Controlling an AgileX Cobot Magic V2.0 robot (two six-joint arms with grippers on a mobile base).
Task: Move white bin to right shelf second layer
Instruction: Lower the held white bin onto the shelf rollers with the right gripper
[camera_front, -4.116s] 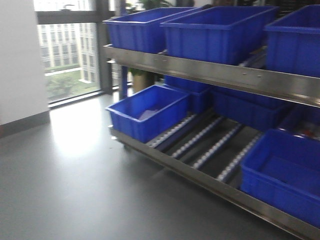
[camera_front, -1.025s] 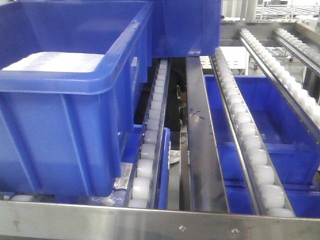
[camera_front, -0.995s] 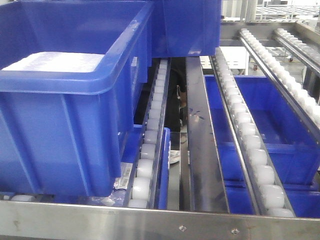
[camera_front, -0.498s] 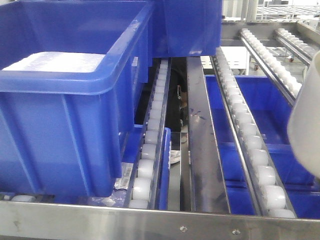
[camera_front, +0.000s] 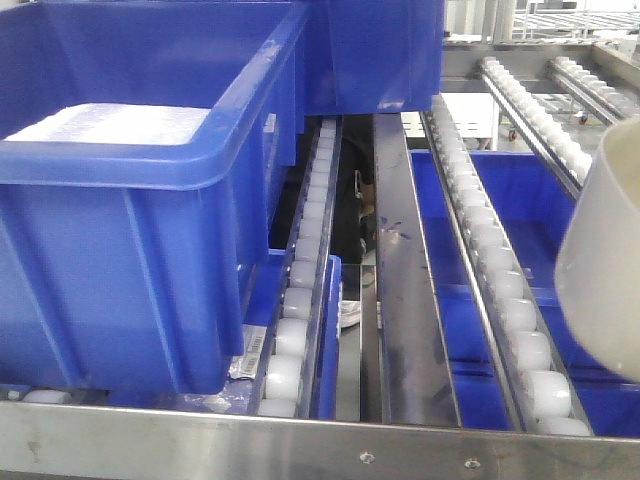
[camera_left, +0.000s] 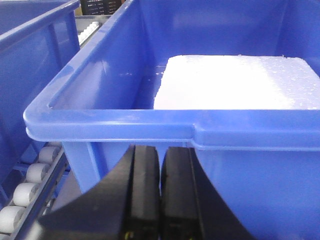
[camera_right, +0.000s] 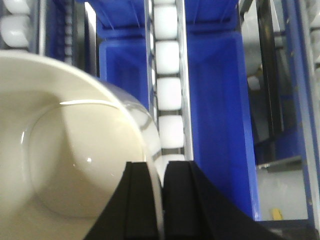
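Note:
The white bin (camera_front: 605, 265) is a cream glossy tub at the right edge of the front view, held in the air above the roller lanes (camera_front: 500, 270) of the right shelf second layer. In the right wrist view I look into the bin (camera_right: 65, 155) from above; my right gripper (camera_right: 161, 195) is shut on its rim, one finger inside the wall and one outside. My left gripper (camera_left: 160, 190) is shut and empty, just in front of the rim of a blue crate (camera_left: 165, 127).
A big blue crate (camera_front: 140, 200) holding a white foam slab (camera_front: 110, 122) fills the left lanes. Another blue crate (camera_front: 375, 55) sits farther back. Lower blue crates (camera_front: 520, 200) show under the rollers. A steel front rail (camera_front: 320, 445) edges the shelf.
The white bin has come further into the front view from the right edge, moving left over the roller lanes. One second ago it was already in view at the right edge.

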